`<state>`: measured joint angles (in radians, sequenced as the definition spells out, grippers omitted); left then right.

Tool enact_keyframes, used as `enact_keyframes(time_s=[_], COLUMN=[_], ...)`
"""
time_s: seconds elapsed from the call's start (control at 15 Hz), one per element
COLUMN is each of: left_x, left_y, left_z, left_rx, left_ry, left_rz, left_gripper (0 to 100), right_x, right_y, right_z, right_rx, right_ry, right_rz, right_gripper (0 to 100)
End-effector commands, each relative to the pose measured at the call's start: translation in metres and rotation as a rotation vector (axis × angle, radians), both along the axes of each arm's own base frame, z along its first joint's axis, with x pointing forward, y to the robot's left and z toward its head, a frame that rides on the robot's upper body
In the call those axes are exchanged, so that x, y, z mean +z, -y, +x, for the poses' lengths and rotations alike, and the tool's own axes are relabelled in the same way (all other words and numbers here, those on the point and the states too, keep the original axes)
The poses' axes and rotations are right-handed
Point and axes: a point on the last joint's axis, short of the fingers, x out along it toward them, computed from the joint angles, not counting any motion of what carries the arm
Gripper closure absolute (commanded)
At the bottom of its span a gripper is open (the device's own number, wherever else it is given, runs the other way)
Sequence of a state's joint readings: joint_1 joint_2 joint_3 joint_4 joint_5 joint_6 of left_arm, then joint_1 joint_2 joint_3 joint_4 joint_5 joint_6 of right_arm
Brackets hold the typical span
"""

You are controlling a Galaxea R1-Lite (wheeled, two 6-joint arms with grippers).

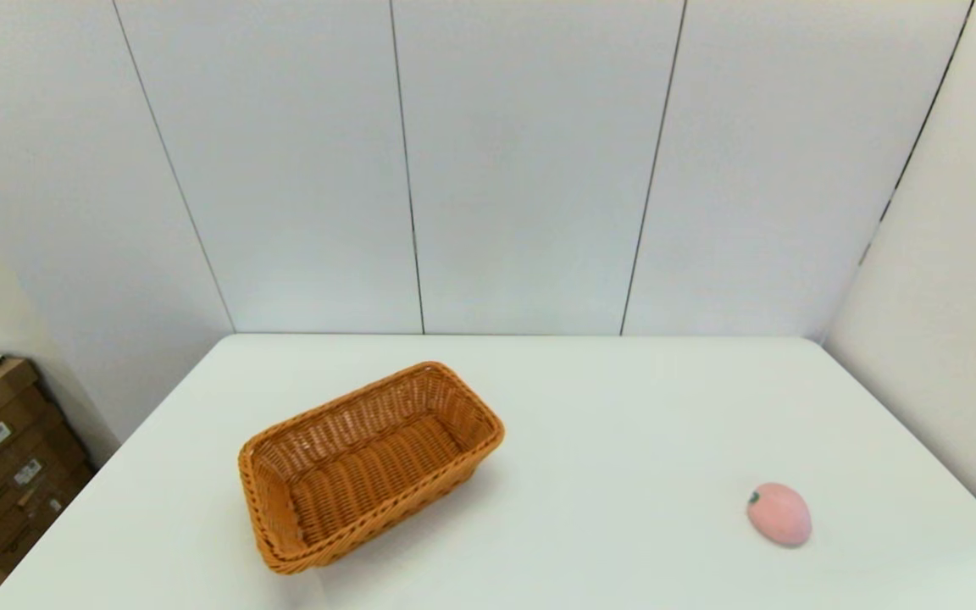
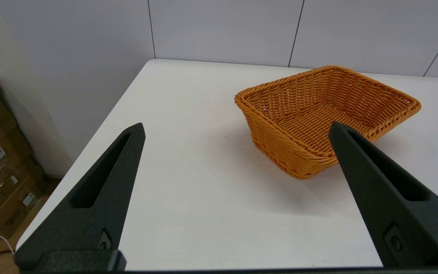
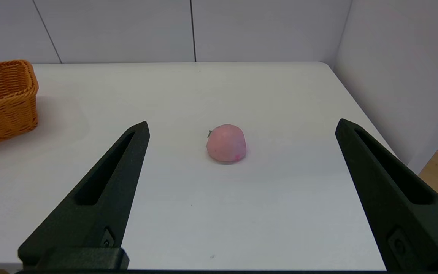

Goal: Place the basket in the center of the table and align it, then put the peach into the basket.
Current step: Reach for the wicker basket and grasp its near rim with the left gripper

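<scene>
Nothing of the task looks done yet, as far as I can judge. The basket (image 1: 369, 466) stands on the white desk (image 1: 623, 407) to the left of the desk's middle and it is turned at an angle to the desk's edges, so it is neither centred nor aligned. The basket is empty; only its woven bottom shows inside. The peach (image 1: 779, 513) lies on its side on the bare desk, well apart from the basket, on the basket's right and nearer to the robot's edge of the desk. The left tool (image 2: 236, 129) is held back at the robot's side, well short of the basket, with its two black fingers spread wide and nothing between them. The right tool (image 3: 242, 127) is also released and holds nothing; it hangs over the desk and looks straight at the peach. What is left, I think, is everything: to move and straighten the basket, then to bring the peach into it.
</scene>
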<state>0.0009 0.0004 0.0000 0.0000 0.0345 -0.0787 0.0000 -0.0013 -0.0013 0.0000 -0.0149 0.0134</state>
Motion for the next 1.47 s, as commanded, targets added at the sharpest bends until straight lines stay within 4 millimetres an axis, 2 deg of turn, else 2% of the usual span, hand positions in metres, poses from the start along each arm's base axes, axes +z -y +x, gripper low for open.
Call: enact_keyframes(time_s=[0.07, 0.13, 0.27, 0.4, 0.53, 0.73, 0.87, 1.0, 1.13, 1.33, 1.47], left_x=[0.028, 0.055, 0.086, 0.102, 0.105, 0.100, 0.088, 0.069, 0.060, 0.039, 0.036], left_y=[0.000, 0.000, 0.000, 0.000, 0.000, 0.001, 0.010, 0.022, 0.043, 0.082, 0.092], left_z=[-0.009, -0.015, -0.005, 0.024, 0.066, 0.118, 0.151, 0.189, 0.221, 0.253, 0.270], left_rx=[-0.002, -0.004, 0.013, 0.039, 0.084, 0.133, 0.152, 0.192, 0.203, 0.192, 0.132], left_ry=[0.101, 0.085, -0.044, -0.191, -0.390, -0.608, -0.760, -0.921, -1.008, -1.135, -1.198], left_rz=[-0.062, -0.104, -0.163, -0.273, -0.375, -0.465, -0.526, -0.565, -0.628, -0.678, -0.751], left_gripper=[0, 0, 0, 0, 0, 0, 0, 0, 0, 0, 0], right_x=[0.000, 0.000, 0.000, 0.000, 0.000, 0.000, 0.000, 0.000, 0.000, 0.000, 0.000], right_y=[0.000, 0.000, 0.000, 0.000, 0.000, 0.000, 0.000, 0.000, 0.000, 0.000, 0.000], right_z=[0.000, 0.000, 0.000, 0.000, 0.000, 0.000, 0.000, 0.000, 0.000, 0.000, 0.000], right_rx=[0.000, 0.000, 0.000, 0.000, 0.000, 0.001, 0.000, 0.000, 0.000, 0.000, 0.000], right_ry=[-0.001, 0.001, -0.001, 0.001, 0.001, 0.001, 0.001, 0.001, 0.001, 0.001, 0.001], right_rz=[0.000, 0.000, 0.000, 0.000, 0.000, 0.000, 0.000, 0.000, 0.000, 0.000, 0.000], right_gripper=[0, 0, 0, 0, 0, 0, 0, 0, 0, 0, 0])
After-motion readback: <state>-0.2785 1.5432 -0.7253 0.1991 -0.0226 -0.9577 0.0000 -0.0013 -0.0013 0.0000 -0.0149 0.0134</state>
